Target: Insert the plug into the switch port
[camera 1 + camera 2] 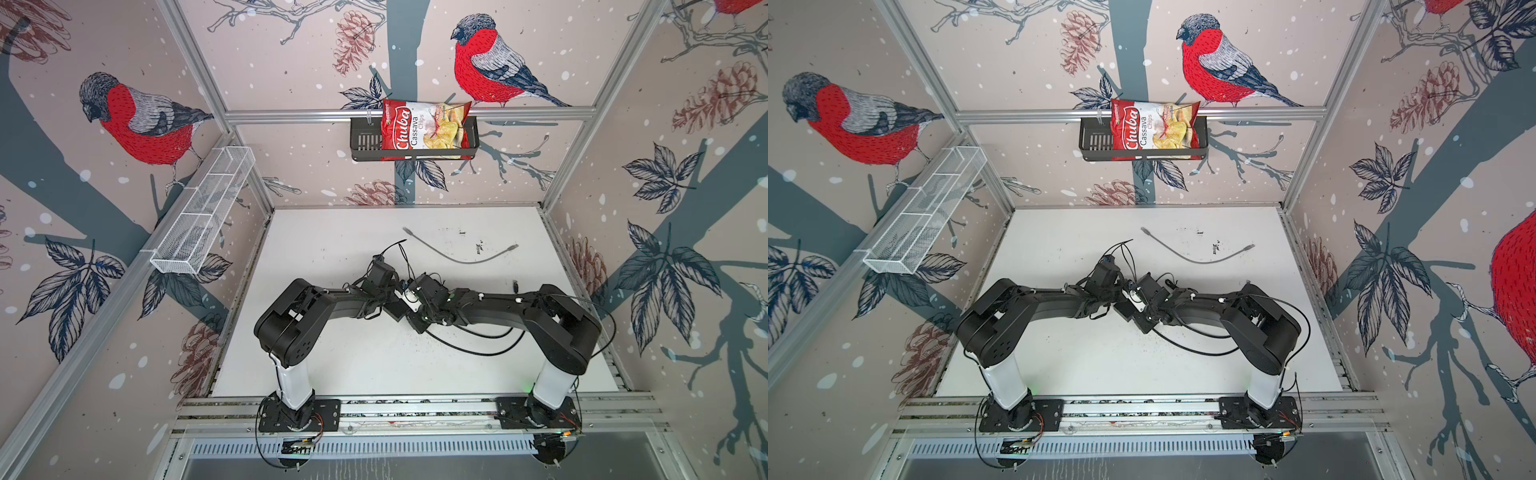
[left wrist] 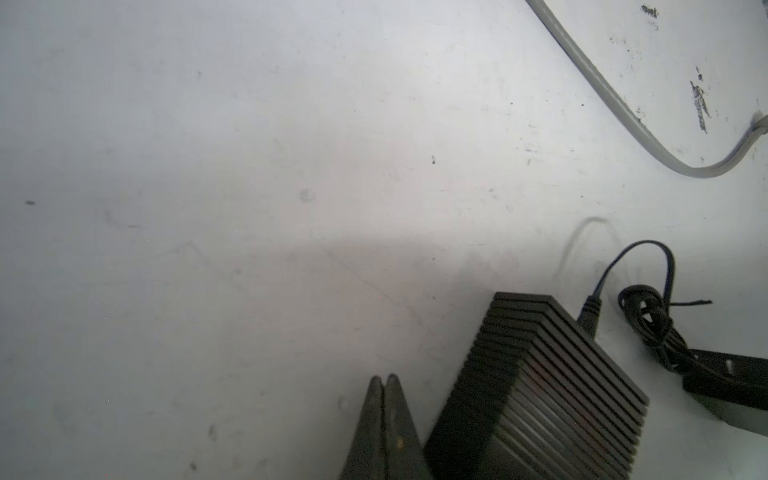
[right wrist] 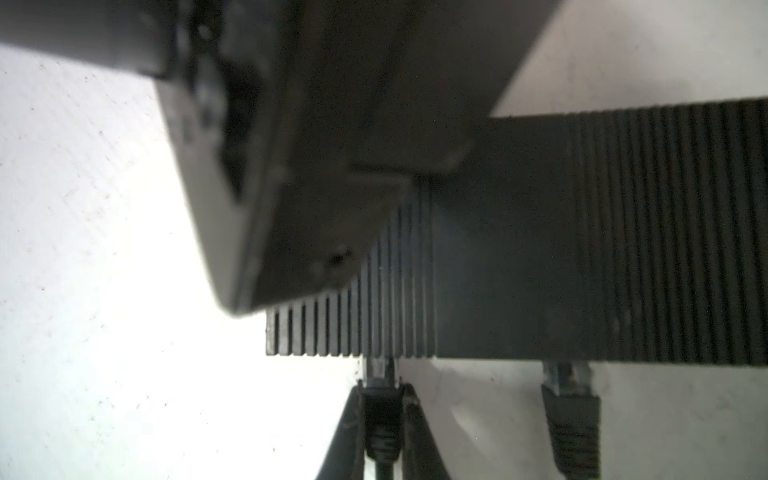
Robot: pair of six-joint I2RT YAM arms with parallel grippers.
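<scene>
Clamped between the right gripper's (image 3: 382, 390) fingers, the plug (image 3: 380, 419) lies square to the ribbed black box's (image 3: 582, 249) long edge, clear tip pointing into the switch port (image 3: 379, 361), near the table's (image 1: 332, 365) middle. A second plug (image 3: 571, 403) sits in the same edge beside it, and a blurred dark housing (image 3: 332, 145) overhangs the box. The left gripper (image 2: 384, 380), fingers pressed together, rests beside the box's corner.

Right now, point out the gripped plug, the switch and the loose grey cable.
plug (image 3: 380, 424): right wrist view, its black body.
switch (image 3: 519, 257): right wrist view, smooth top face.
grey cable (image 2: 623, 104): left wrist view, middle of its jacket.
</scene>
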